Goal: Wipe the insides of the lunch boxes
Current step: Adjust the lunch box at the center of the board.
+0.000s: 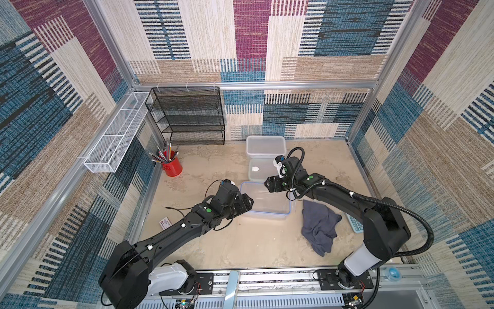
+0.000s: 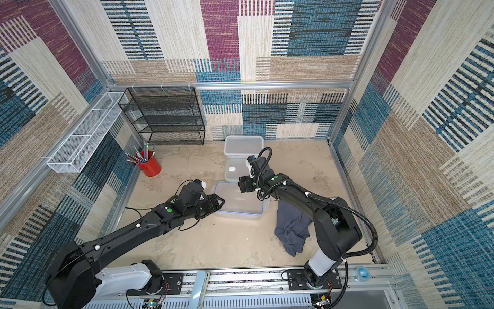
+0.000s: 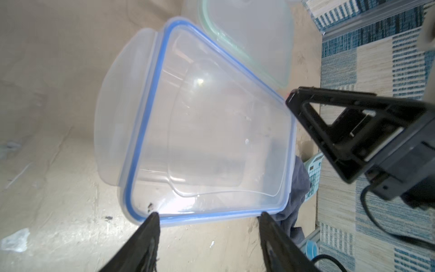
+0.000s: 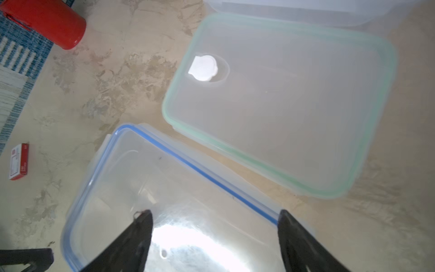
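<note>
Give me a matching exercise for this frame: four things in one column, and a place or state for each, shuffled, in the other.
Things:
1 grey cloth
2 red cup
3 black rack
4 white basket

Places or states:
A holding pencils
B standing against the back wall
C crumpled on the table
D hung on a side wall

Pairs: 1-C; 2-A; 3-B; 4-D

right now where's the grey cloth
In both top views the grey cloth lies crumpled on the table on the robot's right side, just right of the shallow clear lunch box and beside the right arm.
</note>
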Controlling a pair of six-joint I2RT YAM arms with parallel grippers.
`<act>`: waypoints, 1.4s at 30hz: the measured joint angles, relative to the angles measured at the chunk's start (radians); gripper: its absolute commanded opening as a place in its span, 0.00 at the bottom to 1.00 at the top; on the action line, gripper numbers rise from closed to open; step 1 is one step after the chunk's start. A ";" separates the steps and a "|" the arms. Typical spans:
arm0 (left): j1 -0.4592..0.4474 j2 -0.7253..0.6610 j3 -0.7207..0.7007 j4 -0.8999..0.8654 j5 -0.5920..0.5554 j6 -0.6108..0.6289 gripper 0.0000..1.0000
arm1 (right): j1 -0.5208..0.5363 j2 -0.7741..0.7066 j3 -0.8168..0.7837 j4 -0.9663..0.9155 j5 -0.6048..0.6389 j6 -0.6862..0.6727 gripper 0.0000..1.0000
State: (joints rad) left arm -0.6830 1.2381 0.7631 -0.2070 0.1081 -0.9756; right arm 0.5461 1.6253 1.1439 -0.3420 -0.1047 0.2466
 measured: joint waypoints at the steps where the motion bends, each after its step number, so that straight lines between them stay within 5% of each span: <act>1: 0.000 0.008 0.000 -0.004 0.013 0.003 0.72 | -0.013 0.006 0.003 -0.002 0.000 -0.020 0.89; 7: 0.000 0.057 0.000 0.021 0.066 0.007 0.74 | -0.064 0.073 0.026 -0.018 -0.015 -0.099 0.98; 15: 0.029 0.164 0.000 0.048 0.134 0.006 0.74 | -0.064 0.043 -0.027 -0.027 -0.069 -0.111 0.85; 30: 0.121 0.198 0.020 0.055 0.160 0.046 0.74 | 0.007 -0.155 -0.303 0.095 -0.299 0.083 0.72; 42: 0.183 0.201 0.105 -0.050 0.131 0.113 0.74 | 0.115 -0.129 -0.349 0.187 -0.345 0.249 0.83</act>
State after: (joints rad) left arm -0.4999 1.4395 0.8677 -0.2573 0.2390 -0.8631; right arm 0.6609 1.4960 0.7952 -0.1555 -0.4496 0.4957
